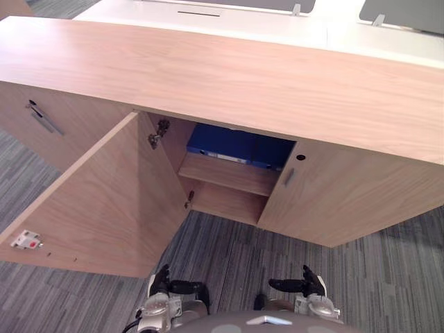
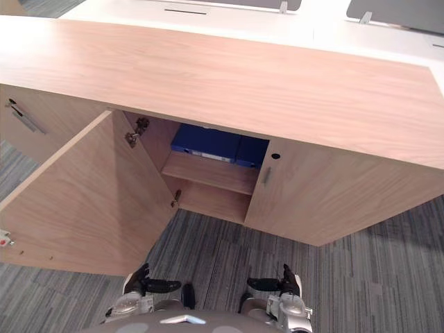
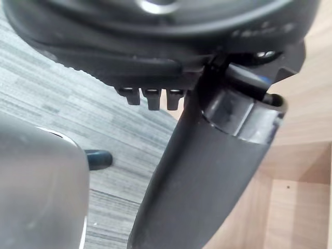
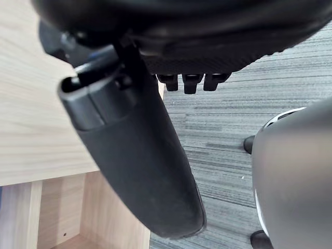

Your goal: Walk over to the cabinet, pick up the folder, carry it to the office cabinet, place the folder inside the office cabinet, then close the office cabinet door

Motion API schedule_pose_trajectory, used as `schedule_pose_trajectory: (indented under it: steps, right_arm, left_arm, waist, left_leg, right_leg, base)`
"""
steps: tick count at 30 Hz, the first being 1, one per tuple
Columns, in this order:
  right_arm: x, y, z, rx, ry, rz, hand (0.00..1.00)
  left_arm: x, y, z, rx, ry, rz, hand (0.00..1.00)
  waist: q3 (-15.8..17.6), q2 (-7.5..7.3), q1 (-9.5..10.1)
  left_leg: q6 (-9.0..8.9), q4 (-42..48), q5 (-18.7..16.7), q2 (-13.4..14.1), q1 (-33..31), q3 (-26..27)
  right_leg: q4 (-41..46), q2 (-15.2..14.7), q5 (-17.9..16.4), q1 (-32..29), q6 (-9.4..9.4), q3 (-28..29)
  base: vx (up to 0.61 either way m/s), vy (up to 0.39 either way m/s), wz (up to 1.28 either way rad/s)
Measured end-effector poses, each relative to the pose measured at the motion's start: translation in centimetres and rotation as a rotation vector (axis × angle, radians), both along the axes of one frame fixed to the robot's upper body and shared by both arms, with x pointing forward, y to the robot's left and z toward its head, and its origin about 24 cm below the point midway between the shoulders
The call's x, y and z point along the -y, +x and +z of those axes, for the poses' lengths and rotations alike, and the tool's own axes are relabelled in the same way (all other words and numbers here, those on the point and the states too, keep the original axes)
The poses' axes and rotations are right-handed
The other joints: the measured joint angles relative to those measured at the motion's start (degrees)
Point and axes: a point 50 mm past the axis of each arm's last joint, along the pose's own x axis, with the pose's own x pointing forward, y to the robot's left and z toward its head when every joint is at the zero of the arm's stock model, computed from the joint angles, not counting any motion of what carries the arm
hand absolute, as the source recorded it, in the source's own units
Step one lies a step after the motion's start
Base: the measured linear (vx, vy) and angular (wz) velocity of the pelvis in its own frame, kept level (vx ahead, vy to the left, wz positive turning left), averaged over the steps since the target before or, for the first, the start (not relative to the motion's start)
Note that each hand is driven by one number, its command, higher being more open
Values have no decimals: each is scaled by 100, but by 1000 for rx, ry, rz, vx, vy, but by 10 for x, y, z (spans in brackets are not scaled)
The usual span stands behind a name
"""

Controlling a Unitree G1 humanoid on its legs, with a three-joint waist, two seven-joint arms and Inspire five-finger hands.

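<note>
Left eye view: the blue folder (image 1: 232, 147) lies flat on the upper shelf (image 1: 229, 175) inside the office cabinet (image 1: 208, 76). It sits well ahead of both hands and roughly midway between them. Out beyond the left hand (image 1: 166, 283), the cabinet door (image 1: 104, 201) stands swung wide open, its hinge (image 1: 158, 133) showing near the folder. Beyond the right hand (image 1: 309, 283), the other door (image 1: 340, 198) is closed, with its slim handle (image 1: 289, 177) just beside the opening. Both hands hang low over the grey carpet (image 1: 229, 250), well apart from the cabinet. They are empty, fingers relaxed, thumbs pointing toward each other. Each wrist view agrees: loose fingers, thumb stretched out, nothing held, with carpet and cabinet wood past them.
</note>
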Motion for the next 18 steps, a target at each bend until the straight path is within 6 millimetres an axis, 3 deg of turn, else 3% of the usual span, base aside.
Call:
schedule_pose_trajectory:
  steps: [5, 12, 18]
  right_arm:
    - [1, -2, -1, -6, -1, -6, 100]
    - [12, -7, 0, -14, -25, -92, 100]
    - [15, -12, -1, -26, -43, -101, 100]
  left_arm:
    - [-8, -13, -2, -13, -13, 129, 100]
    - [-50, -34, 7, 56, 29, 576, 100]
    - [-78, -17, 37, 289, 70, 771, 100]
  waist:
    - [-88, 10, 12]
    - [-150, 51, 44]
    - [-197, 74, 209]
  left_leg:
    - [78, -433, 167, -122, 332, -50]
    - [61, -473, 164, -149, 389, -210]
    - [45, -504, 151, -128, 420, -285]
  right_leg:
    - [-163, -32, 39, 220, 70, -34]
    - [-348, -5, 37, 427, 68, -195]
    - [-398, 22, 30, 526, 55, -259]
  base:
    - [-1, 42, 6]
    - [10, -14, 11]
    - [-11, -17, 6]
